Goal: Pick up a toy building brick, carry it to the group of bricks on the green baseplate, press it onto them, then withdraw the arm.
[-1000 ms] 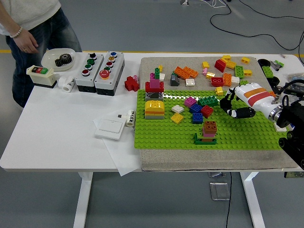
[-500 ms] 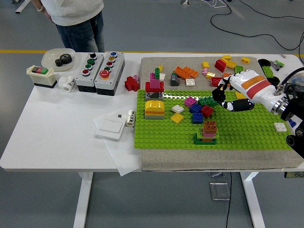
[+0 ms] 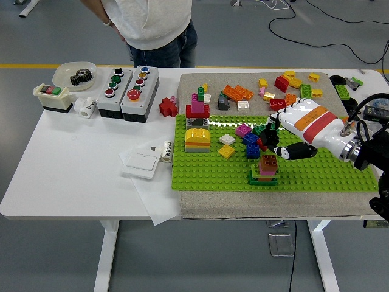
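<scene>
The green baseplate (image 3: 316, 173) lies on a grey mat at the right of the table. A group of bricks stands near its middle: a magenta one (image 3: 244, 129), a green one (image 3: 260, 129), blue ones (image 3: 252, 149) and a red one (image 3: 263, 145). My right hand (image 3: 271, 141), white with an orange stripe, comes in from the right. It is high over the right side of this group and hides part of the red and green bricks. Whether it holds a brick is hidden. My left arm is out of view.
A brown, pink and green stack (image 3: 267, 167) stands just in front of the hand. A yellow-orange stack (image 3: 197, 140) and a red-magenta tower (image 3: 198, 106) are on the plate's left. Loose bricks (image 3: 292, 85) lie on the mat behind. Button boxes (image 3: 127, 85) are at far left, where a person (image 3: 152, 24) stands.
My right hand has moved left and slightly forward across the baseplate, from its right part to high over the brick group. The person has walked right along the far side.
</scene>
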Robot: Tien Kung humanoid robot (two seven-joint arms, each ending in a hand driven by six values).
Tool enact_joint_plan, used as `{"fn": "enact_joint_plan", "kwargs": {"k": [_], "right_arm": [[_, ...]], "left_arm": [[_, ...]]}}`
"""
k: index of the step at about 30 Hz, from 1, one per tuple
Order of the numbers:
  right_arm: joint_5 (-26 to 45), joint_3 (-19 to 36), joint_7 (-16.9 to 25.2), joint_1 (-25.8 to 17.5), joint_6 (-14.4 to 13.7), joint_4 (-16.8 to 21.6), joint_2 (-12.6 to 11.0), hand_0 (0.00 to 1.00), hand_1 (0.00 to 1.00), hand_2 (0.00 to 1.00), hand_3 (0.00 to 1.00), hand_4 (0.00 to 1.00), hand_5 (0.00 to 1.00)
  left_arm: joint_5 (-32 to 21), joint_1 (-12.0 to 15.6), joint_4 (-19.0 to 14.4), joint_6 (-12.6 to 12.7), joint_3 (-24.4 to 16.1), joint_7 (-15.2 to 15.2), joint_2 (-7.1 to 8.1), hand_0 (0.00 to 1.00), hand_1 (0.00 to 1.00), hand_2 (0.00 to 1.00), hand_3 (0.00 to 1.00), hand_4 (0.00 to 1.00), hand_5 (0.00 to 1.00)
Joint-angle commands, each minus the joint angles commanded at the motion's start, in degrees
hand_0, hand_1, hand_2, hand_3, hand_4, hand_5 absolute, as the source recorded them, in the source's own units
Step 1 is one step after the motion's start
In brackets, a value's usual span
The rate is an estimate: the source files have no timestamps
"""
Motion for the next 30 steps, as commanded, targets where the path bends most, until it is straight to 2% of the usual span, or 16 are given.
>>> {"fn": "enact_joint_plan", "kwargs": {"k": [9, 19, 30], "right_arm": [[-1.63, 1.13, -2.05, -1.69, 3.53, 5.10, -1.66, 0.377, 0.439, 0.506, 0.511, 0.637, 0.404], [-0.64, 0.05, -2.36, -1.88, 5.85, 5.50, -1.98, 0.377, 0.440, 0.508, 0.513, 0.655, 0.423], [-0.29, -1.12, -2.21, -1.47, 6.79, 5.13, -1.43, 0.370, 0.441, 0.513, 0.518, 0.670, 0.447]], "left_arm": [[-0.23, -0.10, 0.03, 0.11, 0.26, -0.09, 0.13, 0.494, 0.592, 0.642, 0.578, 0.605, 0.676], [-0.21, -0.35, 0.08, 0.03, 0.26, -0.12, 0.12, 0.492, 0.587, 0.640, 0.578, 0.604, 0.677], [-0.41, -0.59, 0.07, 0.11, 0.46, -0.21, 0.15, 0.490, 0.582, 0.640, 0.579, 0.605, 0.680]]}}
